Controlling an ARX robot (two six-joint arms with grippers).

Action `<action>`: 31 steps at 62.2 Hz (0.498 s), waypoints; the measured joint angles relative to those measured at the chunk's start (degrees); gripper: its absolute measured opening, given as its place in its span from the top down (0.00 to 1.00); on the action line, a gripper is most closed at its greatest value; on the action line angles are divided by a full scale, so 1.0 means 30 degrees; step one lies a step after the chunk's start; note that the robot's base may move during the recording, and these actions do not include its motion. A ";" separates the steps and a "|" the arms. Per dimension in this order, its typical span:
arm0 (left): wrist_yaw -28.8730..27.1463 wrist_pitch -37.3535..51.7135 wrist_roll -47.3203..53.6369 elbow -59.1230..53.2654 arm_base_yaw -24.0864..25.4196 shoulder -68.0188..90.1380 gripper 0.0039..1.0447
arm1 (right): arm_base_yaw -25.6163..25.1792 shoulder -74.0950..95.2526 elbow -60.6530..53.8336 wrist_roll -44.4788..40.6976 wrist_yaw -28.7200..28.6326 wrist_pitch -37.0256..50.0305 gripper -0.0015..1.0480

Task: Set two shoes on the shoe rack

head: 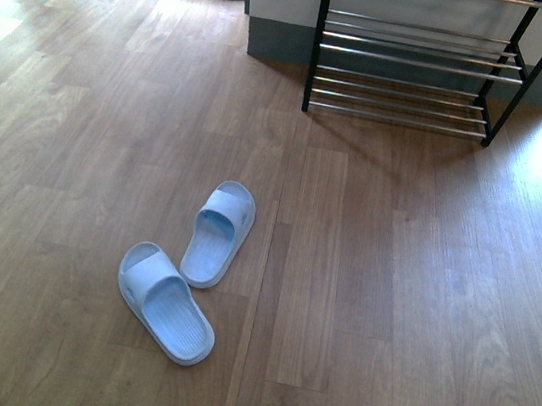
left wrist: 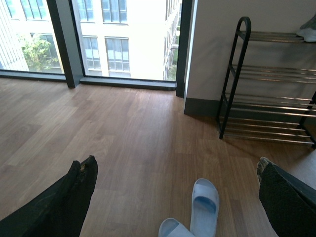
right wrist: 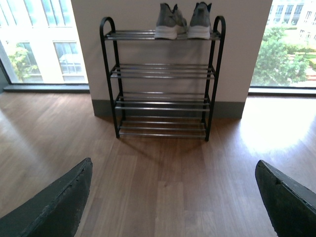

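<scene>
Wood floor (head: 387,310) holds 2 slide sandals (head: 218,236), well apart from shoe rack (head: 417,62).

The left gripper (left wrist: 174,164) and the right gripper (right wrist: 174,167) are both holding their dark fingers (left wrist: 59,207) spread wide apart, each one gripping nothing.

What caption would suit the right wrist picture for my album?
Open right gripper facing a four-tier black-and-chrome shoe rack, grey sneakers side by side on its top shelf.
</scene>
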 joint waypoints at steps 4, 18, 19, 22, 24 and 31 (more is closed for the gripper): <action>0.0000 0.0000 0.0000 0.0000 0.0000 0.0000 0.09 | 0.0000 0.0000 -0.0007 0.0007 0.0000 0.0000 0.09; 0.0000 -0.0007 0.0000 0.0000 0.0000 0.0000 0.09 | 0.0000 0.0000 0.0000 0.0000 0.0000 0.0000 0.09; 0.0000 -0.0007 0.0000 0.0000 0.0000 0.0000 0.09 | 0.0000 0.0000 -0.0007 0.0000 0.0000 0.0000 0.09; 0.0000 -0.0007 0.0000 0.0000 0.0000 0.0000 0.09 | 0.0000 0.0000 0.0000 0.0000 -0.0007 0.0000 0.09; 0.0000 -0.0007 0.0000 0.0000 0.0000 0.0000 0.09 | 0.0000 0.0000 0.0000 0.0000 -0.0007 0.0000 0.09; 0.0000 -0.0007 0.0000 0.0000 0.0000 0.0000 0.09 | 0.0000 0.0000 -0.0007 0.0000 0.0000 0.0000 0.09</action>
